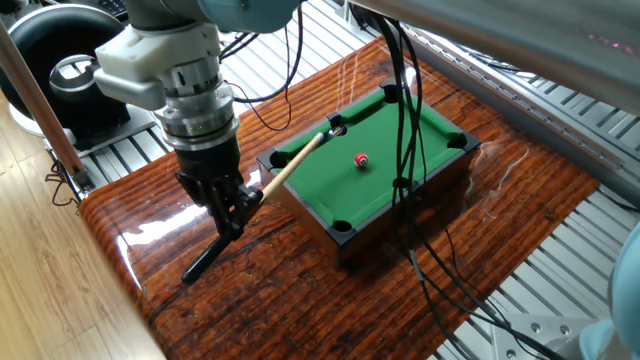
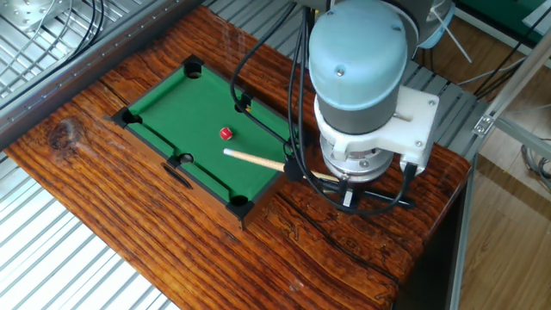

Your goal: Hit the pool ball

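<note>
The tiny red pool ball (image 1: 361, 160) with a white spot rests near the middle of the small green pool table (image 1: 400, 135); it also shows in the other fixed view (image 2: 225, 133). My gripper (image 1: 232, 205) is shut on the thin wooden cue stick (image 1: 292, 162) near its black butt, left of the table. The cue's pale tip lies over the table's rail, short of the ball. In the other fixed view the cue (image 2: 254, 158) points past the ball with a small gap, and the arm's wrist hides the gripper.
The pool table (image 2: 164, 103) stands on a glossy wooden tabletop (image 1: 250, 290). Black cables (image 1: 405, 150) hang down across the table's right part. A black round device (image 1: 60, 70) sits beyond the tabletop's left edge.
</note>
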`<control>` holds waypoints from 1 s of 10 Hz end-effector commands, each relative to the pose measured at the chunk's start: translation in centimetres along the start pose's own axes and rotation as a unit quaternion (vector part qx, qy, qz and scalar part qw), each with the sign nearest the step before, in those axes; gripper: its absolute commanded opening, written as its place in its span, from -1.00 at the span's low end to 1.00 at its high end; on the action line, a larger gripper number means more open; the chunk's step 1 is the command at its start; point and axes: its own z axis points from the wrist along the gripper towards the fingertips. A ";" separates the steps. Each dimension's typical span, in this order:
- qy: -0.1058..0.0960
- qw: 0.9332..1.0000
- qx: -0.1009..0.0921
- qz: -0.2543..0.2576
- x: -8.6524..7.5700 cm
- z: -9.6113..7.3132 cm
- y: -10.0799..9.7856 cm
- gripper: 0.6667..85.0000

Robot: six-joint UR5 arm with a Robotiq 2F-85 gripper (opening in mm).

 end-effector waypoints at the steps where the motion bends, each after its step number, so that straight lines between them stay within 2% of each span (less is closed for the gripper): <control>1: 0.003 1.000 -0.004 0.009 0.2 0.0 0.2 -0.99; 2: 0.001 1.000 -0.004 -0.003 0.1 0.0 0.2 -0.99; 3: -0.009 1.000 -0.003 -0.019 -0.4 0.0 0.2 -0.99; 5: -0.030 0.999 -0.021 -0.017 -1.5 -0.1 1.1 -0.99; 6: -0.025 0.999 -0.037 -0.006 -1.2 -0.1 2.0 -0.99; 7: -0.023 0.998 -0.054 0.003 0.1 -0.3 2.8 -0.99; 8: -0.032 0.997 -0.064 0.008 1.1 -0.6 3.5 -0.99; 10: -0.062 0.996 -0.064 0.001 1.7 0.1 3.8 -0.99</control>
